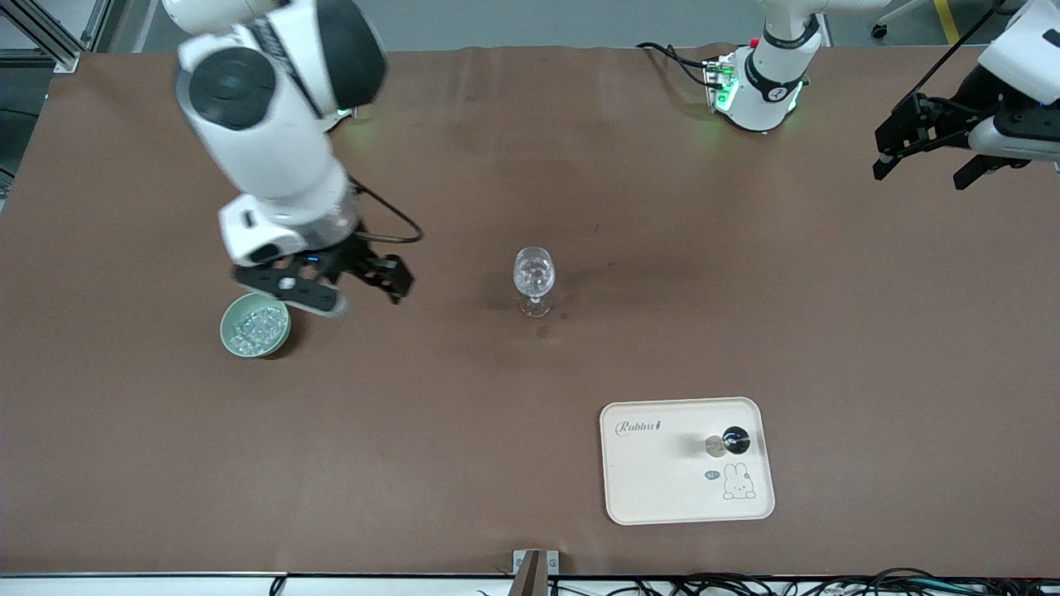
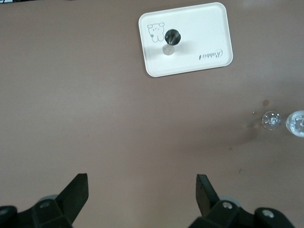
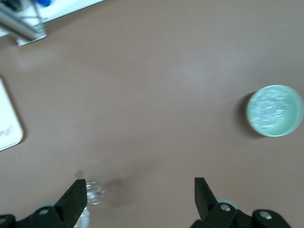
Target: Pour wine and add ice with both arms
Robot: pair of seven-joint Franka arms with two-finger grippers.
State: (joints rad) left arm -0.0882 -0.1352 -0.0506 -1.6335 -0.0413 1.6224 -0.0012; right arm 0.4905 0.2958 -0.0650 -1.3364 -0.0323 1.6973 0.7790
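Front view: your right gripper (image 1: 344, 290) hangs over the table just beside the green bowl (image 1: 255, 325), fingers spread, nothing in them. The ice (image 1: 257, 327) sits heaped in that bowl, toward the right arm's end of the table. The stemmed glass (image 1: 534, 280) stands upright mid-table, long axis vertical, mouth up; a few clear lumps look to be in its bowl already, tho hard to tell glass from ice. The left gripper (image 1: 927, 157) waits up by the left arm's end of the table, fingers apart, empty. The white tray (image 1: 662, 488) lies nearer the camera than the glass, w/ a small dark-topped object (image 1: 733, 440) standing on it; can't say what it is. No wine bottle shows. Left wrist view: fingers (image 2: 76, 194) wide apart over bare table; tray and glass show well apart from each other. Right wrist view: fingers (image 3: 73, 202) spread, bowl off to one side, glass partly in shot by one fingertip. My read: the ice is already in the glass and your right arm is withdrawing, empty. Next move prob takes the right gripper away empty to its own end of the table, leaving bowl and glass as they are.
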